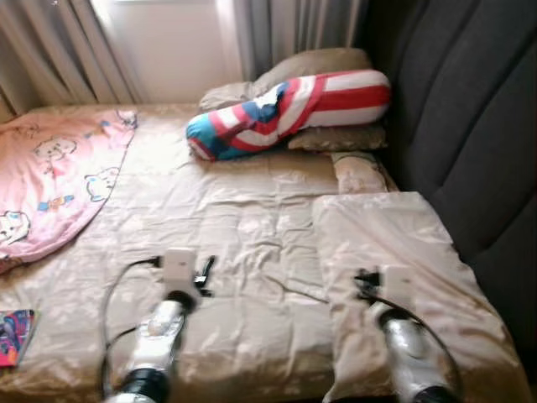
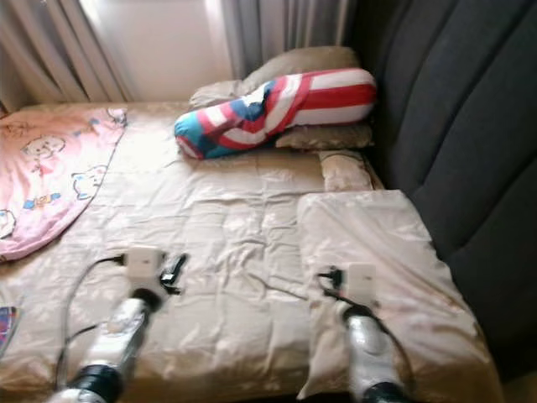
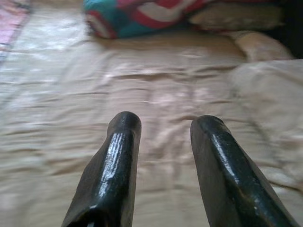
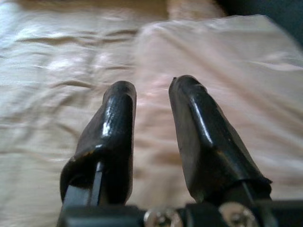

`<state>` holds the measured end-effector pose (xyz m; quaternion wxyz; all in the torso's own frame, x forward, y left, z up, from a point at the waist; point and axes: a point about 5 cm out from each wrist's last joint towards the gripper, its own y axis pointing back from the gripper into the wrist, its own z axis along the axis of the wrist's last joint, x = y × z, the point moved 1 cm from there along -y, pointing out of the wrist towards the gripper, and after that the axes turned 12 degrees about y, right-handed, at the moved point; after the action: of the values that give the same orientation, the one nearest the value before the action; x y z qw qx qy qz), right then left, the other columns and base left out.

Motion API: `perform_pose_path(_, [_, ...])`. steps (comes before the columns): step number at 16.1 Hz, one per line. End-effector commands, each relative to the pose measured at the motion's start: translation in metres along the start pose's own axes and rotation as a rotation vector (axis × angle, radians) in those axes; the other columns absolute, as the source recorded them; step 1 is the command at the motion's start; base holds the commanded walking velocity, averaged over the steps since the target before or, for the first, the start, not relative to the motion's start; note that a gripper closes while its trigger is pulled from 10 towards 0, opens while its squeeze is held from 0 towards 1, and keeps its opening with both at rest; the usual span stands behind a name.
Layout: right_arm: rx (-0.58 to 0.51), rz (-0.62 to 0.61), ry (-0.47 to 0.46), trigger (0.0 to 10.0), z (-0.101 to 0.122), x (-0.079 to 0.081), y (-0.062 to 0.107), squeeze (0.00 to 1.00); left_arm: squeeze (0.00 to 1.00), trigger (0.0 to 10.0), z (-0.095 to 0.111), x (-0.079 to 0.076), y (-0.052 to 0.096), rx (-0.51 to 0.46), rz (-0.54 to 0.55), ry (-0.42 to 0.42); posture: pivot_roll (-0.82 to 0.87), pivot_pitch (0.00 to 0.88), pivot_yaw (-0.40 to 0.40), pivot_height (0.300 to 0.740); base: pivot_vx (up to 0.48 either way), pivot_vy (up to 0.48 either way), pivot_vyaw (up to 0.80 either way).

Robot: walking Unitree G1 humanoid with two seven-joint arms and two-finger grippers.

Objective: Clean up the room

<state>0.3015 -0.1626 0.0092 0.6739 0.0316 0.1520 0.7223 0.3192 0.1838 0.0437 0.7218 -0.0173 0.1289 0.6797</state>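
Note:
A bed with a crumpled beige satin sheet (image 1: pixel 226 218) lies in front of me. A pink cartoon-print blanket (image 1: pixel 50 176) is heaped on its left side. A red, white and blue striped bolster (image 1: pixel 285 109) lies across the head of the bed on beige pillows (image 1: pixel 315 65). A flat beige pillow (image 1: pixel 394 252) lies at the right. My left gripper (image 3: pixel 165 123) hovers open over the middle of the sheet, holding nothing. My right gripper (image 4: pixel 152 87) is open over the left edge of the flat pillow, holding nothing.
A dark padded headboard (image 1: pixel 470 126) runs along the right side. Grey curtains (image 1: pixel 285 25) and a bright window are behind the bed. A small beige cushion (image 1: pixel 359 172) lies below the bolster. A colourful flat item (image 1: pixel 15 336) rests at the bed's near left edge.

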Motion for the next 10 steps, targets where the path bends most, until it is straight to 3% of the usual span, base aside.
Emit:
perform_pose_path(1, [0.009,-0.006,0.014,10.0,-0.0018,-0.0036,0.0007,0.00,0.00,10.0,0.0006,-0.0042,-0.0015,-0.001,-0.010,0.007,-0.04,0.006,0.023,0.740,0.000,0.304,0.00])
perform_pose_path(5, [0.007,0.001,0.017,10.0,-0.0016,-0.0028,0.0006,0.00,0.00,10.0,0.0005,-0.0051,-0.0019,-0.002,-0.009,0.007,-0.04,0.000,0.023,0.740,0.000,0.300,0.80])
perform_pose_path(10, [0.008,-0.001,0.014,10.0,-0.0006,-0.0039,-0.0002,0.00,0.00,10.0,0.0008,-0.0050,-0.0019,-0.005,-0.004,0.012,-0.03,0.004,0.014,0.740,0.000,0.300,0.00])
